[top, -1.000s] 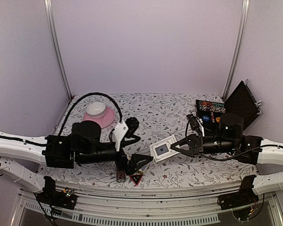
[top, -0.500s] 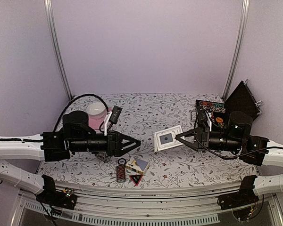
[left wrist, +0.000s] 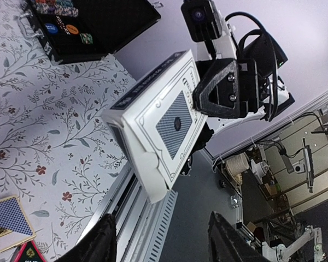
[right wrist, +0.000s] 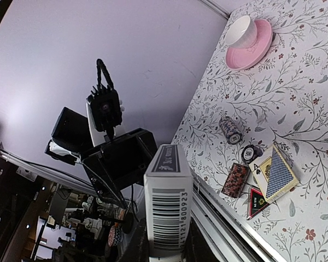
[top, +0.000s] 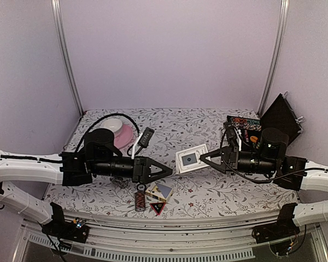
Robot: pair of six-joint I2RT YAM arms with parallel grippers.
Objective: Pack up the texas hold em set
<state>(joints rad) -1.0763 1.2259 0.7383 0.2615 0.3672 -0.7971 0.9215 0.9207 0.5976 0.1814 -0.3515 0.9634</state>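
Note:
My right gripper (top: 204,158) is shut on a white boxed card deck (top: 191,159), held in the air above mid-table; its barcode end (right wrist: 167,215) fills the right wrist view. My left gripper (top: 168,171) points right at that deck (left wrist: 158,120), jaws apart with nothing between them. On the table near the front edge lie another card deck (top: 159,191), a striped chip roll (top: 140,197) and the red-black triangle marker (top: 157,208). The black case (top: 244,126) stands open at the back right with chips inside.
A pink saucer with a white cup (top: 119,132) sits at the back left behind my left arm. The case's lid (top: 282,117) leans up against the right wall. Another chip roll lies farther back from the front edge. The front rail (top: 169,232) runs just below the table's edge.
My left gripper turned in place, its jaws narrowing. My right gripper carried the white deck up and slightly left.

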